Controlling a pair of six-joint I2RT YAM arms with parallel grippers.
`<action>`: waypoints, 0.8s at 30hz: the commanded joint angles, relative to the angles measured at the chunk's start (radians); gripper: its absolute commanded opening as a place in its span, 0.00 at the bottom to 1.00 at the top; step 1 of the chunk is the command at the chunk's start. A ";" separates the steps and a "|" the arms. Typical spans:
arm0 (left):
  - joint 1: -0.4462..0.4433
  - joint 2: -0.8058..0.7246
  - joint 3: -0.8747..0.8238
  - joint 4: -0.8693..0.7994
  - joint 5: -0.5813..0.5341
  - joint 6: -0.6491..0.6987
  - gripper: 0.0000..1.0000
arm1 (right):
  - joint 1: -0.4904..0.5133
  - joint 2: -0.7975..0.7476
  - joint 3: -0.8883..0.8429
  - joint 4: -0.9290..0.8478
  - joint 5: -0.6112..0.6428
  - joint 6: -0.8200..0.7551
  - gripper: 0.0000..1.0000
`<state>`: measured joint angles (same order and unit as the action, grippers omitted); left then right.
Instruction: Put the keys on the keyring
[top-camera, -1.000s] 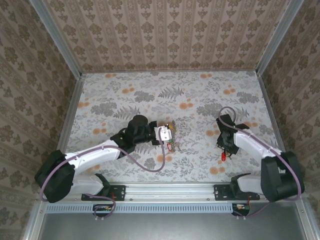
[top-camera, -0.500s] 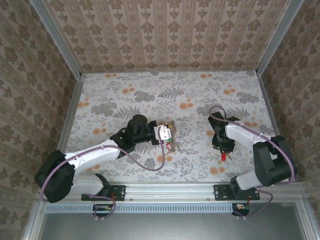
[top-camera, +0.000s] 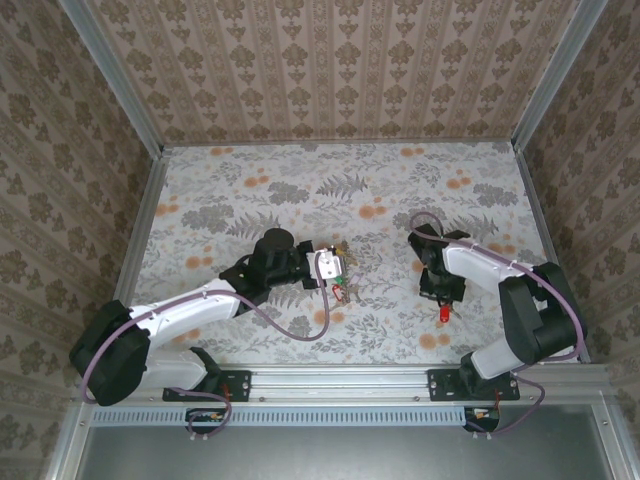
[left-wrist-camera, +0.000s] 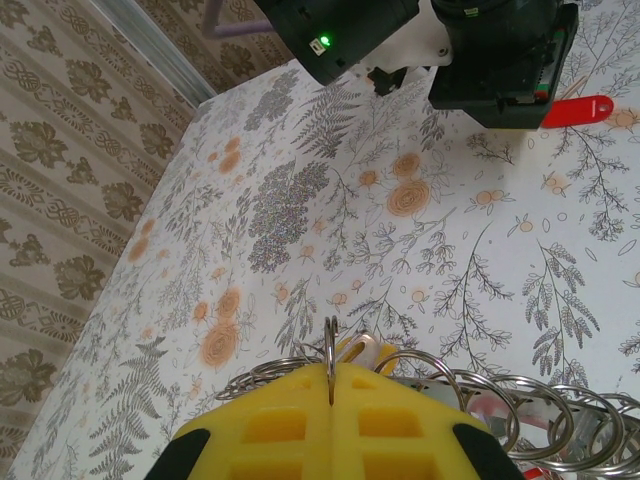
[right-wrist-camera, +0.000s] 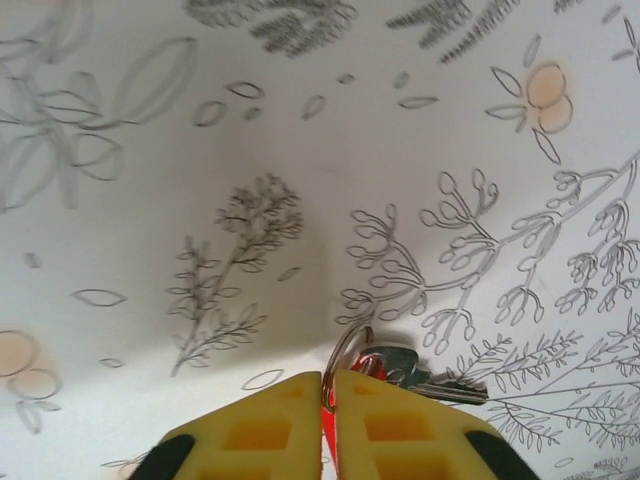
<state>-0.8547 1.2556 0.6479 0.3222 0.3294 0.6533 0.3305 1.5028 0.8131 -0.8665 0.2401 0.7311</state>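
Now the red key (top-camera: 443, 314) sits low over the worktop's (top-camera: 300, 180) right side, its small metal ring pinched in the closed right hand (right-wrist-camera: 328, 385). The keyring (left-wrist-camera: 500, 400) is well apart to its left, clamped in the closed left hand (left-wrist-camera: 331, 375), so the key likely must travel leftward.

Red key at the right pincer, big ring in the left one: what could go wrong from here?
1. The right pincer is shut on the red key's small metal ring right at its fingertips, so the key might twist or slip out when lifted.
2. The left pincer pinches the keyring by one thin loop. The ring could swivel or slide free during threading.
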 joint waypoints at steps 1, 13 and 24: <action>0.010 -0.021 -0.005 0.022 0.021 -0.017 0.00 | 0.021 0.017 0.036 0.010 -0.017 -0.050 0.07; 0.010 -0.026 0.001 0.005 0.017 -0.014 0.00 | 0.058 0.062 0.078 0.136 -0.197 -0.182 0.08; 0.010 -0.026 0.007 -0.001 0.017 -0.015 0.00 | 0.050 0.069 0.082 0.114 -0.099 -0.174 0.13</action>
<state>-0.8490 1.2552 0.6479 0.3210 0.3294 0.6525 0.3824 1.5795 0.8776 -0.7387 0.1028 0.5598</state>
